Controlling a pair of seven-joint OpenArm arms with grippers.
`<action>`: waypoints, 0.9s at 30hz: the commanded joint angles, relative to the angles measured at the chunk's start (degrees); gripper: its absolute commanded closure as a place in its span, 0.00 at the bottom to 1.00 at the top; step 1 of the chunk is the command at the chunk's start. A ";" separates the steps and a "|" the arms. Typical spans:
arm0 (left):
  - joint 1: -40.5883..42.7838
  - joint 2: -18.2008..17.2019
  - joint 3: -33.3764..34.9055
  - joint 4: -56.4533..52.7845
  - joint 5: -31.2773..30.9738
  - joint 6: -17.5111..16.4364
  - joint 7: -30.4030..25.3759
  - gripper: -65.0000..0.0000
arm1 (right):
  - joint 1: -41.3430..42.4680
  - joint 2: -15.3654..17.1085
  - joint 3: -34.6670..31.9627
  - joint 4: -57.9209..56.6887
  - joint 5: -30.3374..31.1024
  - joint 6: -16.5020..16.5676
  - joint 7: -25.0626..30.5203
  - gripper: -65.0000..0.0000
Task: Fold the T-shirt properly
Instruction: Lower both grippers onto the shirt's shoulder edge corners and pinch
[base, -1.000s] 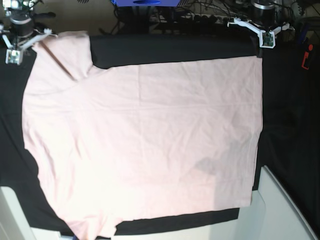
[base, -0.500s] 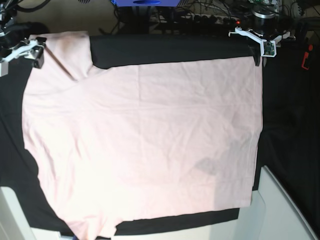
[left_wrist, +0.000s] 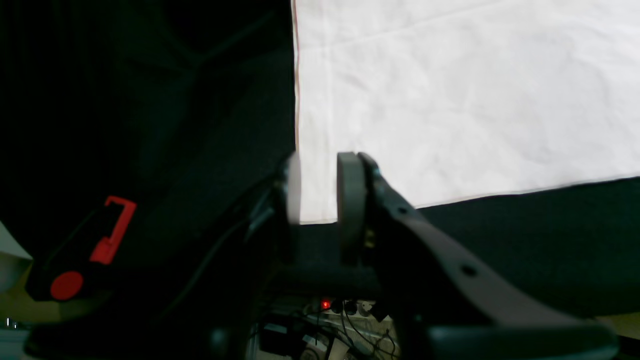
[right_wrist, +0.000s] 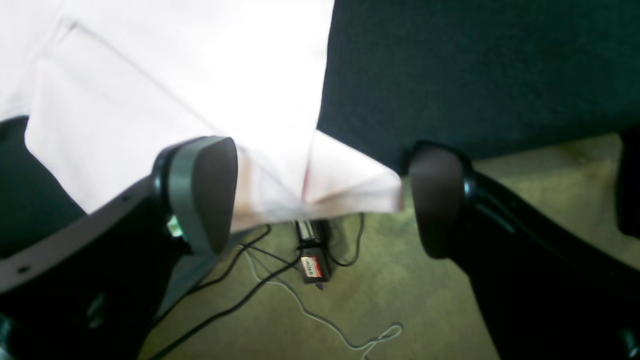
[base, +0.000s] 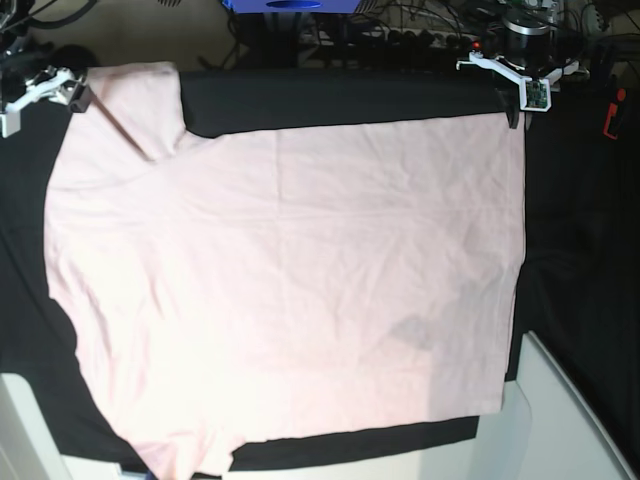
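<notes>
- Left gripper (left_wrist: 320, 187): the jaws are seen a narrow gap apart in the left wrist view, with the corner of the T-shirt (base: 290, 290) lying in line with that gap. No cloth is seen pinched between the pads, and nothing is held.
- Right gripper (right_wrist: 320, 195): the jaws are spread wide. A sleeve edge (right_wrist: 345, 190) of the shirt is seen between them, overhanging the table edge, and is touched by neither pad.
- T-shirt: it is spread flat on the black cloth (base: 330, 100), one layer uppermost, with light creases across the body. One sleeve is seen at the far corner beside the right gripper (base: 45, 85); the straight hem runs down the side below the left gripper (base: 520, 90).
- Handling, as judged: the fabric is taken to be light, soft and limp, so it will sag and drag when lifted and will not keep a fold line unaided. It is not fragile.
- Hold points, as judged: the hem corner at the left gripper and the sleeve or shoulder edge at the right gripper are suited, since both are doubled seams. A shallow pinch of the edge is advised, so that the black cloth is not caught with it.
- Beyond the table: cables (right_wrist: 280, 290) and floor are seen under the overhanging sleeve.
</notes>
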 joint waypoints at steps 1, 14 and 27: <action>0.60 -0.31 -0.24 0.29 -0.21 0.54 -1.29 0.80 | 0.18 0.69 0.21 0.77 0.89 0.38 0.96 0.21; 0.78 -0.92 -0.15 -2.35 -0.21 0.54 -1.46 0.80 | 4.66 4.21 8.92 -5.91 0.98 0.38 -1.59 0.21; 0.60 -0.92 -0.15 -1.99 -0.21 0.54 -1.64 0.80 | 7.12 6.41 8.74 -13.29 0.98 0.38 -3.61 0.21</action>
